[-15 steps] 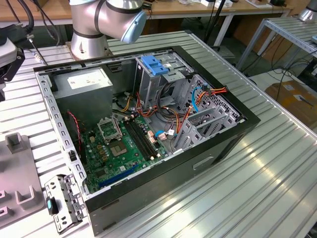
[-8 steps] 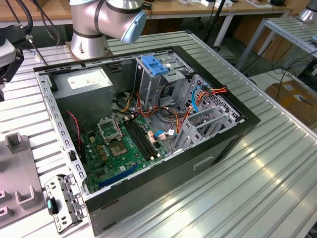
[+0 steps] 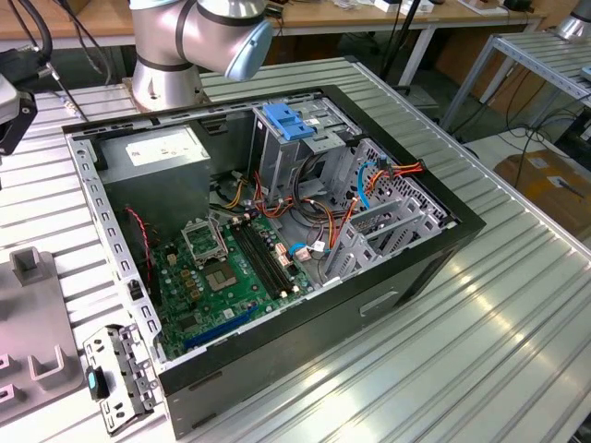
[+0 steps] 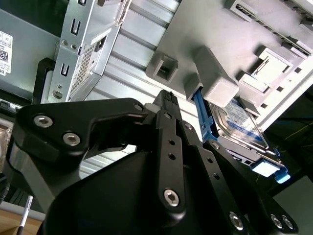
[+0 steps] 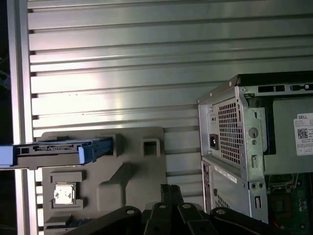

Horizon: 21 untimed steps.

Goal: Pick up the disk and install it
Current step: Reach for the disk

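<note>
Exterior view: open computer case (image 3: 369,314) lies on the ribbed surface (image 3: 480,369), w/ the arm (image 3: 199,32) rising behind it. A grey holder (image 3: 42,318) sits on the surface off the case's side at the exterior view's left. A black part at that frame edge is cut off, can't tell what it is. Second wrist view: the claw (image 4: 167,95) looks closed w/ nothing in it, tips together. The disk (image 4: 242,125) stands on edge in a slot of the holder (image 4: 234,29), blue rail toward the camera. It is ahead of the tips and off to the side away from the case (image 4: 83,54), near but not touching. The claw's links cover the disk's lower corner. First wrist view: the claw (image 5: 168,188) again reads closed and empty. It hangs over the holder (image 5: 132,171), roughly btw the disk (image 5: 58,148) and the case (image 5: 234,127). The disk shows as a thin edge-on strip, long axis pointing straight at the case's rear panel. Judging by the links' spread, the jaws close along that same line, not across the disk's thin dimension. The disk end farthest from the case is cut by the frame, and its label can't be seen from here.
</note>
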Each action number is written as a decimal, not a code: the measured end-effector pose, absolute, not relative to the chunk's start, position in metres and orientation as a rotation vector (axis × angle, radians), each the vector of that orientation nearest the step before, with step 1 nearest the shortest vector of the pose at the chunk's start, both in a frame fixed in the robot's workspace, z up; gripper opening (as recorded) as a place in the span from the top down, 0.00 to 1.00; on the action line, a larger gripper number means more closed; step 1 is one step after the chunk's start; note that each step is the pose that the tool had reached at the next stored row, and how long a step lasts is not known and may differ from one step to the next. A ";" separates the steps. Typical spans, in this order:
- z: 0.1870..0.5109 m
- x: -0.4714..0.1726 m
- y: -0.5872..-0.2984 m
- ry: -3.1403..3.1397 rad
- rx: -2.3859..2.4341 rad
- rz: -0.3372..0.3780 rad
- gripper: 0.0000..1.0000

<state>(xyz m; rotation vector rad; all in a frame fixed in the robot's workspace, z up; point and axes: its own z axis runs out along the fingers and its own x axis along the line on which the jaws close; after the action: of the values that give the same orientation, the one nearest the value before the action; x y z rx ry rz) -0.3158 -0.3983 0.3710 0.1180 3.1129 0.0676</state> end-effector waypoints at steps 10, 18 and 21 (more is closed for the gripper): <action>0.370 -0.322 -0.397 3.113 0.118 0.068 0.89; 0.370 -0.326 -0.397 3.113 0.118 0.068 0.89; 0.370 -0.330 -0.396 3.113 0.118 0.068 0.89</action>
<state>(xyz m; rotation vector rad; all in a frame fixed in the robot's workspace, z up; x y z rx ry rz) -0.3297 -0.3962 0.3697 0.1179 3.1129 0.0676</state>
